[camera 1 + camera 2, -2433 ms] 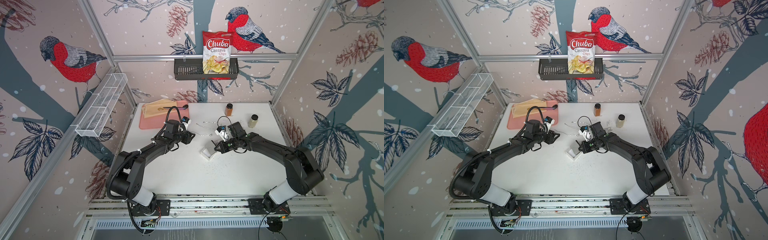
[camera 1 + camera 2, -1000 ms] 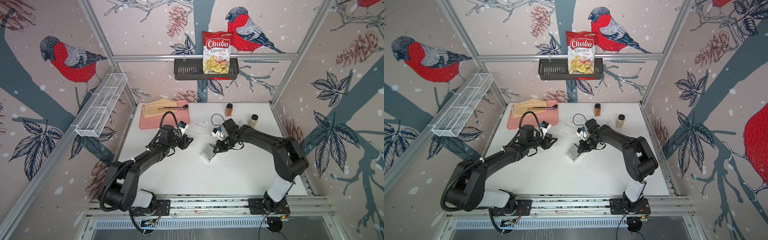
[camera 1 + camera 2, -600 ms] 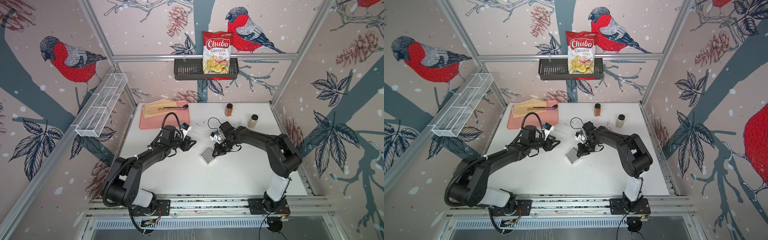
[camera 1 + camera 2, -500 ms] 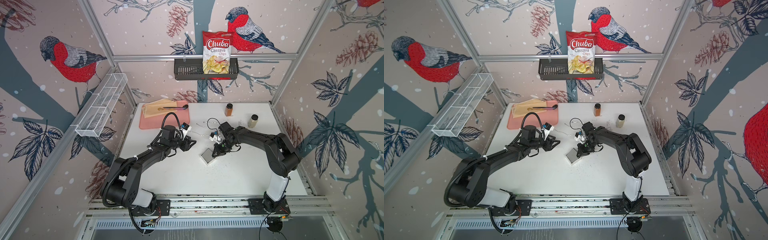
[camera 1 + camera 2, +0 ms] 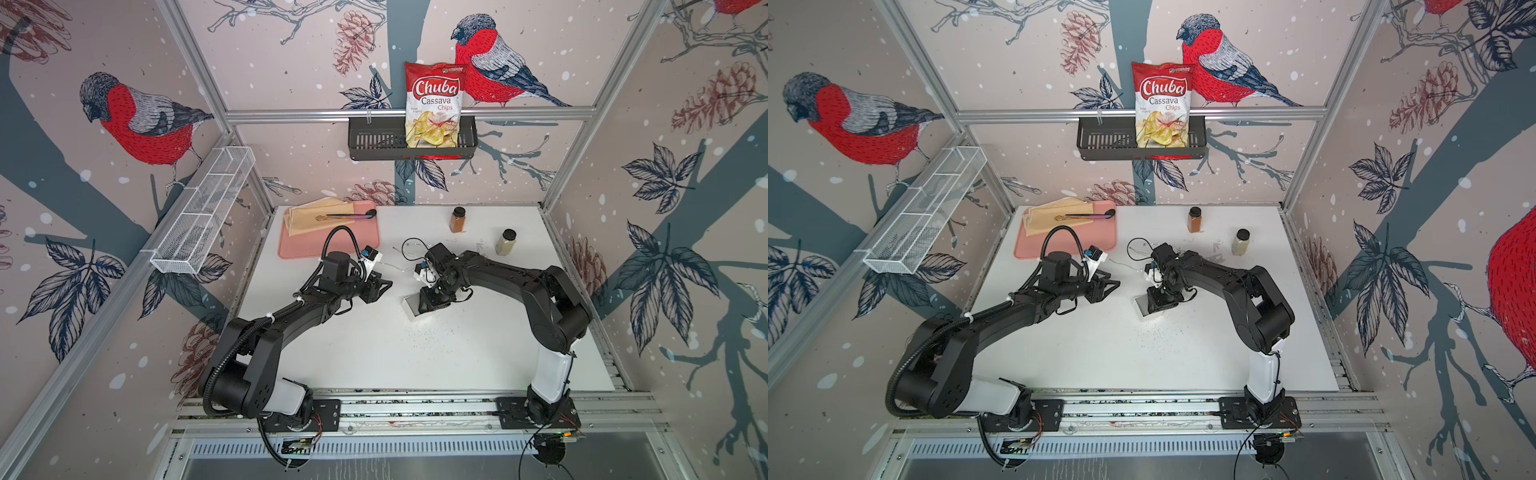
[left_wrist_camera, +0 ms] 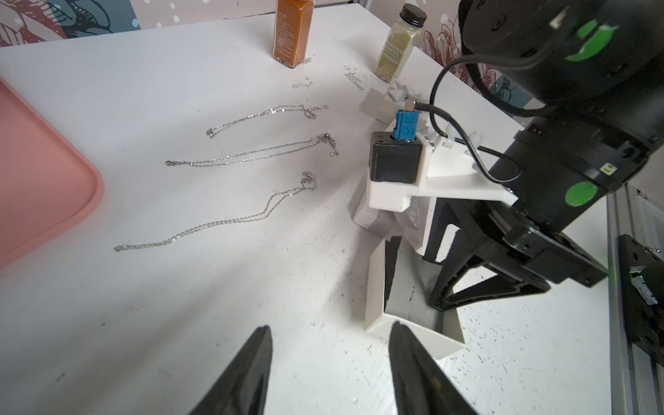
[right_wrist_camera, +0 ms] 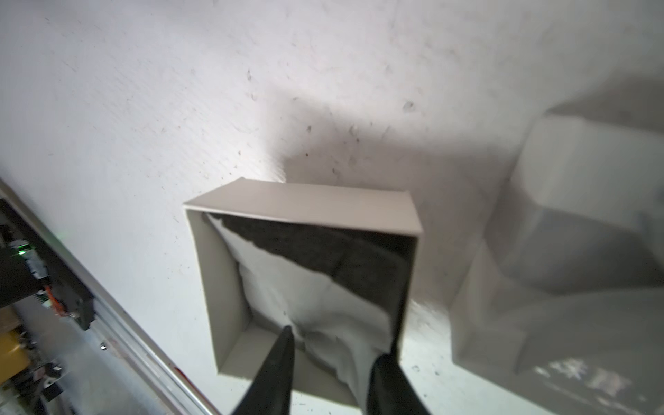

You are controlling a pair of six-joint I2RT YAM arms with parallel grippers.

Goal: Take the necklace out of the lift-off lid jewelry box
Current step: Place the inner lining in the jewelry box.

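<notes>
The jewelry box (image 5: 408,308) (image 5: 1140,311) sits lidless just right of centre in both top views, and the right gripper (image 5: 430,301) reaches into it; in the right wrist view its jaws stand partly apart, a rumpled white liner (image 7: 316,294) loose between the tips over black foam (image 7: 341,248); what lies beneath is hidden; 3 necklaces (image 6: 251,155) lie stretched on the bare table (image 5: 374,353) between the pink tray (image 5: 328,245) and the box, touching neither; the left gripper (image 5: 384,286), left of the box and apart from it, has its jaws wide with nothing between; below the box the table runs clear to the lower edge; 2 spice bottles (image 5: 457,219) stand well apart at upper right; a blurred white box shape (image 7: 575,187) sits just beside the box.
</notes>
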